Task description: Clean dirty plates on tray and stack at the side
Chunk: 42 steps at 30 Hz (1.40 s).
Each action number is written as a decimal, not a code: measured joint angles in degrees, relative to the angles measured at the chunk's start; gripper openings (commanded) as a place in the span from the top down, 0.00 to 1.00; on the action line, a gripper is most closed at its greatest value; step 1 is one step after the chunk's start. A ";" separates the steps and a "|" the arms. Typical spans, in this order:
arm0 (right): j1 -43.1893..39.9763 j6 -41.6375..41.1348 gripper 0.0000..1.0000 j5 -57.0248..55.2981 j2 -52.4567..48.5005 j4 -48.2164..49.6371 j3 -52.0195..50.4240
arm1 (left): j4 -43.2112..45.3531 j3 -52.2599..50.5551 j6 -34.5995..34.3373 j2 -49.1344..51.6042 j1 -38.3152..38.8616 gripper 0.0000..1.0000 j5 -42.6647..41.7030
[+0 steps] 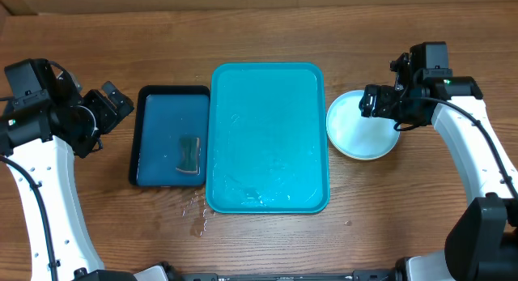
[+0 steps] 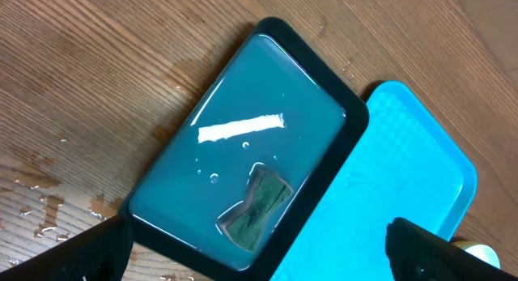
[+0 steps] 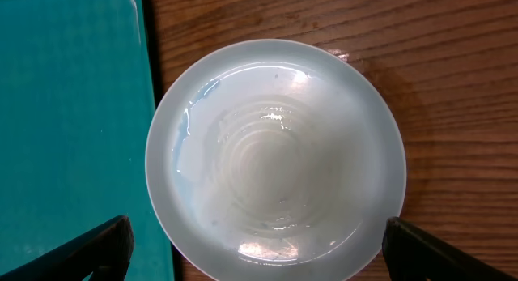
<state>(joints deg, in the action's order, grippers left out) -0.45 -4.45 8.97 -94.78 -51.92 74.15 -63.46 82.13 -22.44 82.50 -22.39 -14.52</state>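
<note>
Fingers apart on left gripper and right gripper, latter over plates beside tray

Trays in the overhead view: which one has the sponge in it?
The smaller dark blue, black-rimmed tray, left of the big turquoise tray; the sponge lies in it.

Wet pale-blue plate on wood table — tray just left.

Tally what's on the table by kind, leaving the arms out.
Trays: 2 (turquoise tray, dark blue tray)
Sponge: 1
Plates: at least 2, stacked (light blue over a yellow-green edge)
Total: at least 5
</note>
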 measured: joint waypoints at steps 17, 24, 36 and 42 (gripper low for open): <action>0.11 0.00 0.00 -0.04 0.48 -0.04 0.00 | 0.00 0.00 0.00 0.00 0.00 0.00 0.00; 3.08 0.00 0.01 -0.31 11.32 -0.07 0.00 | 0.00 0.00 0.00 0.00 0.00 0.00 0.00; 6.82 0.00 0.00 -0.22 40.24 0.00 0.00 | 0.02 0.00 0.00 0.00 0.00 0.00 -0.02; 6.88 0.00 0.00 -0.24 51.21 0.02 0.00 | 0.00 0.00 0.00 0.00 0.00 0.00 -0.02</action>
<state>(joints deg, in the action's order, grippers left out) 6.44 -4.45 8.73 -43.57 -51.90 74.15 -63.46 82.13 -22.44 82.50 -22.39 -14.55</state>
